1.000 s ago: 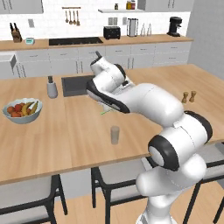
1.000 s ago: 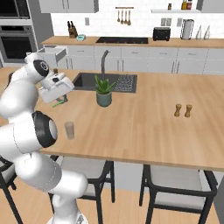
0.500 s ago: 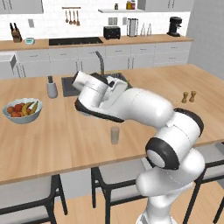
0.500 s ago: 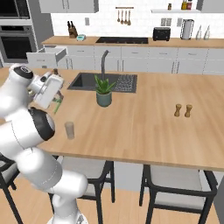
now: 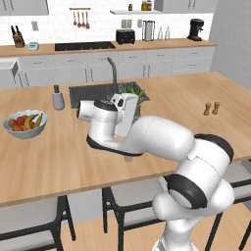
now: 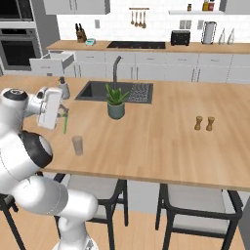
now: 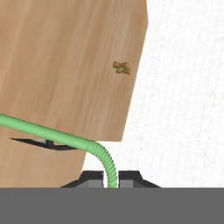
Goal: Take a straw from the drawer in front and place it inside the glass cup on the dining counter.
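straw: thin light-green stick with a ribbed bend [image 7: 52, 134], pinched at one end between the two dark finger tips of the gripper [image 7: 111, 180]; from the bend the long part runs away across the hand view, over the wood.
straw, right base view: short green line [image 6: 65, 122] hanging downward from the white hand, close to upright, free end lowest.
gripper: jaws pressed together on the straw's end [image 6: 62, 113]; nothing else between them.
glass cup: small clear, faintly green tumbler [image 6: 77, 145], upright near the front edge of the counter; in the left base view mostly behind the arm, its base just showing [image 5: 129, 159].
key relation: cup lies below the straw's free end and a little to its right in the right base view, nearer the stools; straw tip and cup rim apart, not yet lined up.
long axis: near vertical, which suits a drop into the cup mouth; judged to need a short shift over the rim, then lowering.
dining counter: large light-wood island top [image 6: 161, 136] bearing the cup.
drawer: light-grey box drawer [image 6: 51, 63], standing open on the far cabinet run.
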Robot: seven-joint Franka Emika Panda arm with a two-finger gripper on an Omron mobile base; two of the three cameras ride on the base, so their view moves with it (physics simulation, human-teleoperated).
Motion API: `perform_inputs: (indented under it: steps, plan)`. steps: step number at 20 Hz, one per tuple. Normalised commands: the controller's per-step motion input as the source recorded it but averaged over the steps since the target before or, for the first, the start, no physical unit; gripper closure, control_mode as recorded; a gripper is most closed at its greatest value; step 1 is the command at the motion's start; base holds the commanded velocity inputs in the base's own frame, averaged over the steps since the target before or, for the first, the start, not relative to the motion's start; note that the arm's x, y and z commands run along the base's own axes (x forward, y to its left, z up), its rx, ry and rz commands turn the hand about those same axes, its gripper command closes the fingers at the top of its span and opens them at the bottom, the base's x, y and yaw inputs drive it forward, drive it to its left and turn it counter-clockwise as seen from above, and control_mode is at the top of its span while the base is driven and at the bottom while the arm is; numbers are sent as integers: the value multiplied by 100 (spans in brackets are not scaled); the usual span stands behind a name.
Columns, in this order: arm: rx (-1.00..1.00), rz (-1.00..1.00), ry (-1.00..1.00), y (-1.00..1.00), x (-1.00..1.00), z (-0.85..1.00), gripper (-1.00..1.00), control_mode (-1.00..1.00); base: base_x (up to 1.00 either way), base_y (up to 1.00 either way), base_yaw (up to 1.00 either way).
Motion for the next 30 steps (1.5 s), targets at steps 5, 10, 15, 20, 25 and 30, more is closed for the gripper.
perform_inputs:
  steps: [5, 10, 15, 20, 25, 30]
  plan:
    - [-13, 0, 0, 1, 44, -3, 100, -100, 0, 0, 0]
    - [-9, 0, 7, 12, 23, -15, 100, -100, 0, 0, 0]
    - [-7, 0, 10, 3, 28, -27, 100, -100, 0, 0, 0]
    - [-3, 0, 10, 0, 26, -25, 100, -100, 0, 0, 0]
    - [0, 0, 8, 0, 12, -19, 100, -100, 0, 0, 0]
    - [0, 0, 2, 0, 22, -11, 100, -100, 0, 0, 0]
